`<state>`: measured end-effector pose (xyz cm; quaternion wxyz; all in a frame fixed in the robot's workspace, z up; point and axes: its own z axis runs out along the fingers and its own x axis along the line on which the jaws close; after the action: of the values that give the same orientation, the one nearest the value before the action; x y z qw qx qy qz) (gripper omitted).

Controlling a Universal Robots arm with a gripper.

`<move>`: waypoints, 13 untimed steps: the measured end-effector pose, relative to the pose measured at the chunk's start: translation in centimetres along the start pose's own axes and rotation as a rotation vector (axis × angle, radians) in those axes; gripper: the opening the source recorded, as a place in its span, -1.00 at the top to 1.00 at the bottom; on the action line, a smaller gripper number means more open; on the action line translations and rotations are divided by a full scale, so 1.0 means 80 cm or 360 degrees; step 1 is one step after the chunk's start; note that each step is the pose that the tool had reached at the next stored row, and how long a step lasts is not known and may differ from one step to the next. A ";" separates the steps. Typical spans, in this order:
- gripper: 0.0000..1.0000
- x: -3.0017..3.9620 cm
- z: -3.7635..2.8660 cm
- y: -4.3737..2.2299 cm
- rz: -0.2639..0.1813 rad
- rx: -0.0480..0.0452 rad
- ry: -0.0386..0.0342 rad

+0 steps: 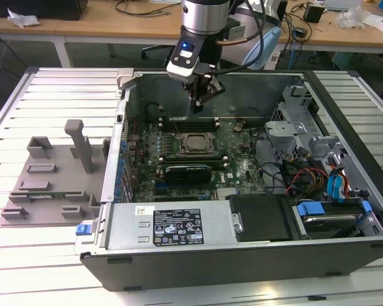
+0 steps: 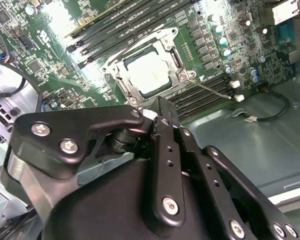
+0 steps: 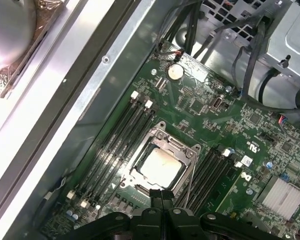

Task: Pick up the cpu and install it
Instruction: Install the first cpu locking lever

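Bright, even room light from overhead.
Glare whitens the cpu (image 2: 147, 73) and motherboard (image 2: 57, 22) in the second wrist view; the case (image 1: 210, 80) lies shadowed inside.

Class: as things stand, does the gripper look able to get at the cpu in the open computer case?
Probably yes. The gripper hangs above the cpu, whose top lies bare in the socket frame; nothing lies between them. Its fingers are shut, so reaching looks easier than grasping.
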<state>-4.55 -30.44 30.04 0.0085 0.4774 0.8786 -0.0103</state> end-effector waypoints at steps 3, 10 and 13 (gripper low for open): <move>0.79 0.0000 0.0000 0.0000 -0.0026 -0.0001 0.0000; 0.79 0.0000 0.0000 0.0000 -0.0093 -0.0002 -0.0001; 0.79 0.0000 0.0000 0.0000 -0.0123 -0.0003 -0.0001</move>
<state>-4.55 -30.44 30.04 0.0089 0.4430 0.8964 -0.0100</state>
